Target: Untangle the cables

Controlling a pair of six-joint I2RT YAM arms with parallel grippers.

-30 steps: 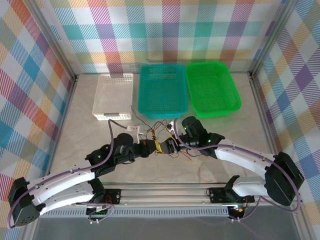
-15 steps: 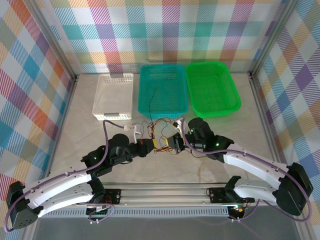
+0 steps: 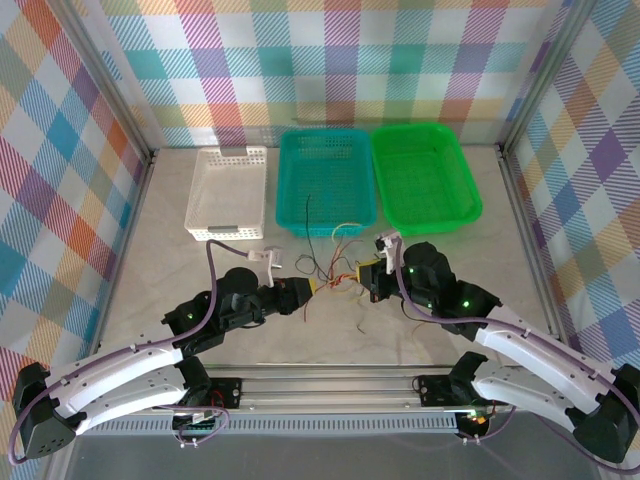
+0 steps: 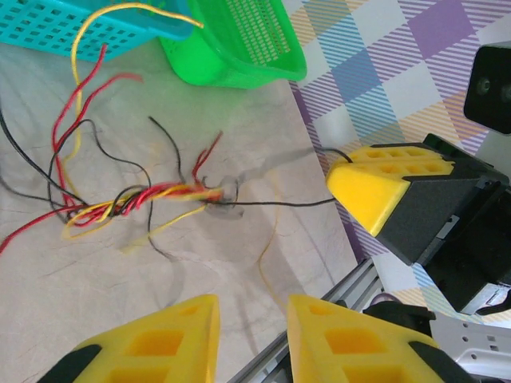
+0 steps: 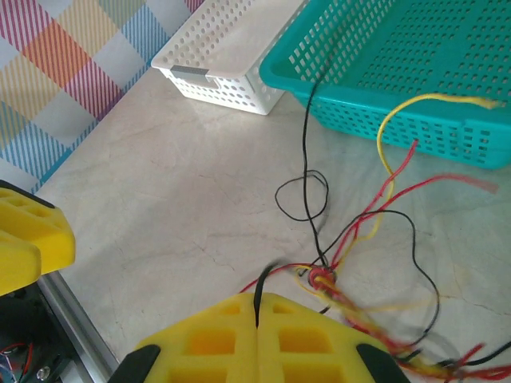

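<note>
Cables (image 3: 330,268) are likely handling light, limp. Right gripper (image 5: 257,319) is pinching 1 black cable (image 5: 257,294), closed; left gripper (image 4: 253,335) is gaping slightly, empty. Best hold: knot (image 4: 209,194) at its 12 o'clock.

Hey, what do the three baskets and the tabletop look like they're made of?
White basket, teal basket and green basket: moulded plastic by the look, evenly coloured and slightly glossy, with walls and floors pierced by a regular grid of holes. Tabletop: pale beige with faint veins like marble or stone, though it could equally be a printed laminate. The pictures cannot settle which.
</note>
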